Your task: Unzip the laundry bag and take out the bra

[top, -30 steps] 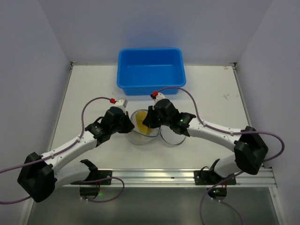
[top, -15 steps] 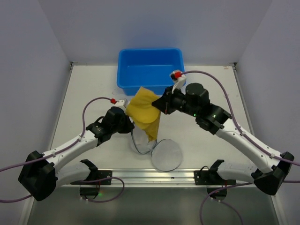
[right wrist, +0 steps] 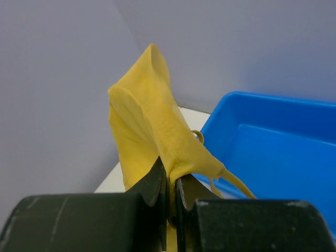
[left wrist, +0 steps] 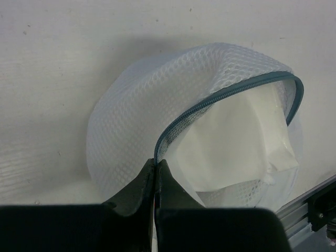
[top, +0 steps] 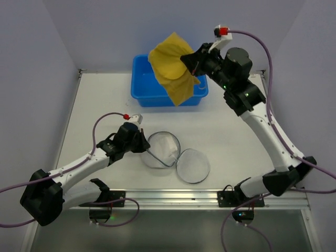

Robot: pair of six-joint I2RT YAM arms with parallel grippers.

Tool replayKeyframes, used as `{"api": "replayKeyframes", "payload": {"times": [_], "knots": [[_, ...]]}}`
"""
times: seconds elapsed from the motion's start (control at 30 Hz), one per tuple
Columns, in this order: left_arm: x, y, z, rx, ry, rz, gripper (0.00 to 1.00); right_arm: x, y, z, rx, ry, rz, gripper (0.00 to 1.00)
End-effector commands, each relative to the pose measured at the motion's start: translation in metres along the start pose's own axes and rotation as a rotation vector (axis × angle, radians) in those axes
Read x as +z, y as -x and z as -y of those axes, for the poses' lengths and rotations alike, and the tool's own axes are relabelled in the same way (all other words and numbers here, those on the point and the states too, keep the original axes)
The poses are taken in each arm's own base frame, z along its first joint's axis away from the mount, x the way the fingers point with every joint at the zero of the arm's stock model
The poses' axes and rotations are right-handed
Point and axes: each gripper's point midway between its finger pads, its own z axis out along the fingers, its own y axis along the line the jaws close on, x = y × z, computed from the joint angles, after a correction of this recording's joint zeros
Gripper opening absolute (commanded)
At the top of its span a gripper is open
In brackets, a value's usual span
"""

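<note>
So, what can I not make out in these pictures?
Top view: the bra hides part of the blue tub.
Top view: the left hand covers its grip on the laundry bag.
Right wrist view: the right hand hides the bra's lower part.

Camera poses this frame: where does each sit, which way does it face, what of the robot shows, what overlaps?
Top external: above and behind the robot, looking down at the table; left arm and right arm show.
Left wrist: low over the table, facing the unzipped laundry bag; its jaws, bottom edge, shut on the zip rim.
Right wrist: raised, facing the blue tub and wall; its jaws shut on the yellow bra.
Shared: top external and right wrist both show bra and tub.
</note>
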Motion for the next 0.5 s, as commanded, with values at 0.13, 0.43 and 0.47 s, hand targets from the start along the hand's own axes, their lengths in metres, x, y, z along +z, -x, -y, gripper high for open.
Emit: {"api": "replayKeyframes", "payload": {"times": [0.13, 0.43, 0.47], "knots": [[-0.002, 0.001, 0.015, -0.044, -0.085, 0.005, 0.00, 0.099, 0.010, 0.064, -0.046, -0.045, 0.084, 0.00], [0.000, 0.001, 0.015, -0.039, -0.083, -0.005, 0.00, 0.168, -0.072, 0.170, 0.057, -0.102, -0.056, 0.00], [0.001, 0.000, 0.015, -0.039, -0.085, -0.006, 0.00, 0.167, -0.086, 0.187, 0.078, -0.131, -0.088, 0.00]]}}
